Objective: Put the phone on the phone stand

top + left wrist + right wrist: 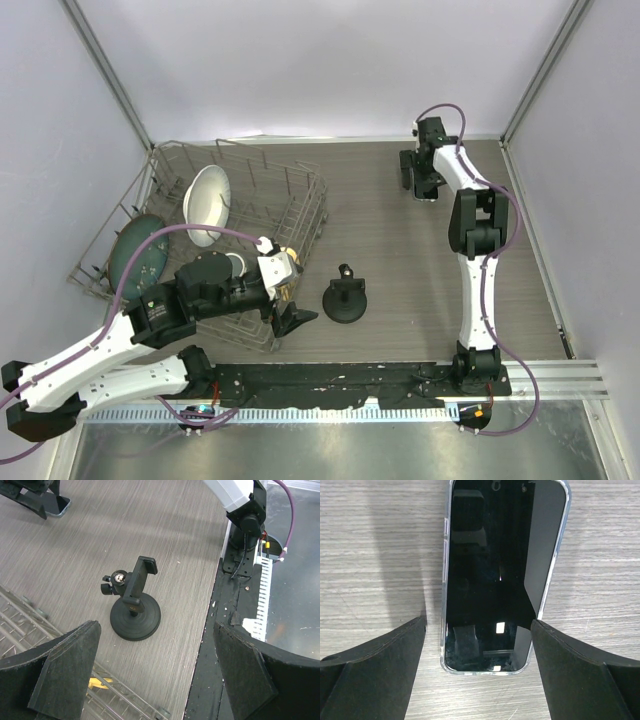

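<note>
The phone (500, 570), black with a glossy screen and a clear case edge, lies flat, screen up, at the back right of the table. My right gripper (479, 630) is open; its fingers stand either side of the phone's near end, not gripping it. In the top view the right gripper (420, 180) covers most of the phone. The phone stand (345, 300) stands upright at mid-table; in the left wrist view (135, 620) its round base, stem and clamp show. My left gripper (156, 630) is open and empty, just left of the stand in the top view (295, 320).
A wire dish rack (300, 200) fills the left side, holding a white bowl (208, 205) and a green plate (138, 250). Its near corner (115, 692) lies under my left gripper. The left arm's base (240, 525) and the table's front rail (350, 385) are close by.
</note>
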